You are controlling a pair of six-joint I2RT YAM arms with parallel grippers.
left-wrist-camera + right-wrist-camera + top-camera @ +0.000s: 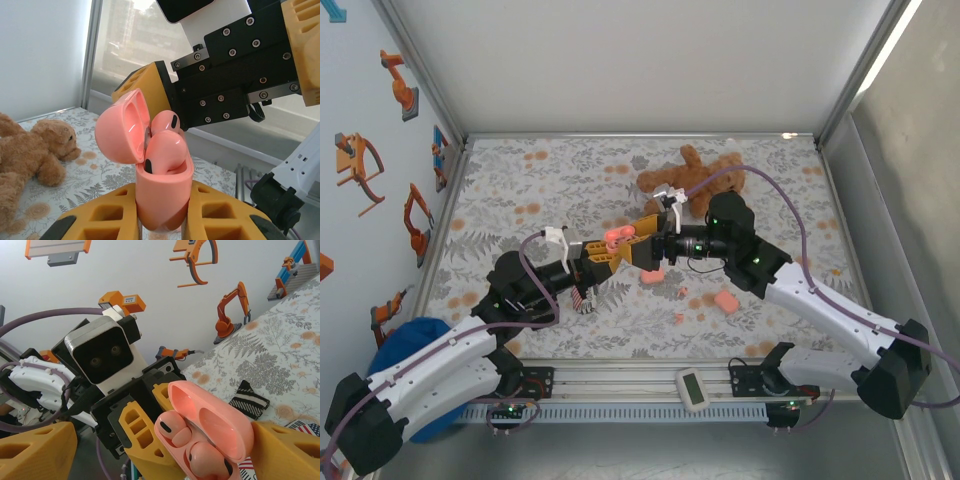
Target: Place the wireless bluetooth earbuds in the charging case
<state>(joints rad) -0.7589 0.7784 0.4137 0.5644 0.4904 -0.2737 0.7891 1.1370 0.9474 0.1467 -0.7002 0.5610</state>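
Earbuds [167, 150] in case [162, 197], teddy [692, 178] behind

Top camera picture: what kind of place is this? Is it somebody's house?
Probably a robot lab's test booth, not a house. A metal frame with white walls boxes in the table, robot stickers dot the left wall, and two robot arms are bolted along the table's near edge.

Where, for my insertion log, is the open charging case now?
Mid-table in the top view, the charging case stands clamped in the left gripper, lid open, with the right gripper open just beyond it.
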